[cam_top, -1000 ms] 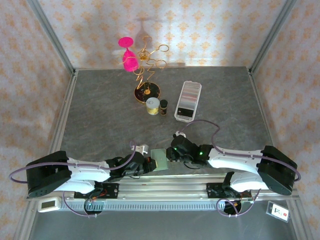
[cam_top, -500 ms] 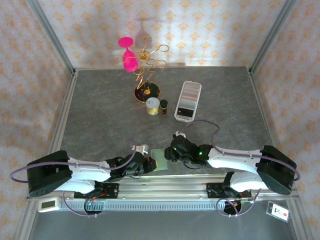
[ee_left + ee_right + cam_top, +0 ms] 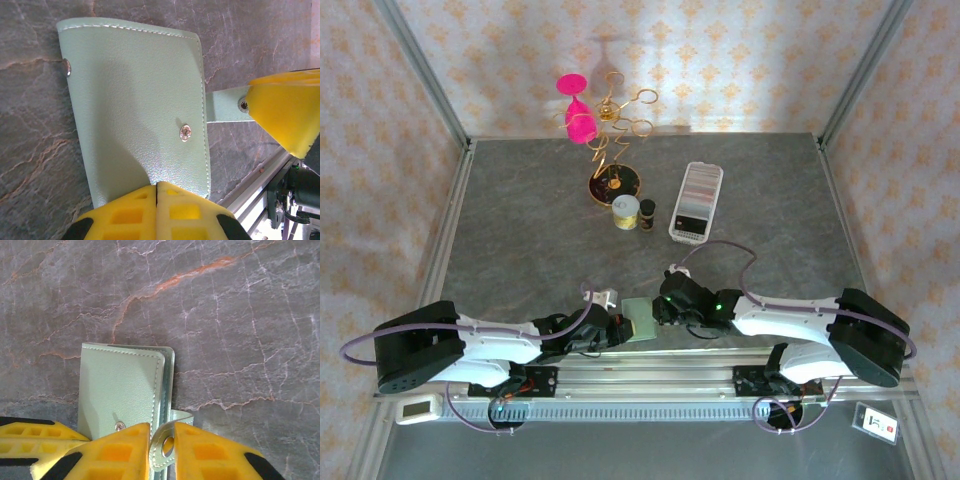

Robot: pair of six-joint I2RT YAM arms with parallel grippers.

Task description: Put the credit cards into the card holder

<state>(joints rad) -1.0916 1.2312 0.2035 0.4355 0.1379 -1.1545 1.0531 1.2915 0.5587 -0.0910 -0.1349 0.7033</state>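
Grey marbled surface (image 3: 520, 220) lies under both arms, and we judge this to be the opening step. Our left hand (image 3: 156, 187) is pressed together on the edge of the closed card holder (image 3: 135, 100), which lies flat just ahead of its fingertips. Our right hand (image 3: 162, 432) is closing around the snap tab (image 3: 222, 106), which looks free of its stud. The credit cards (image 3: 698, 188) sit in a clear tray (image 3: 672, 232) well beyond both hands. Next the right hand should draw the tab over to fold the cover open, while the left hand steadies the holder.
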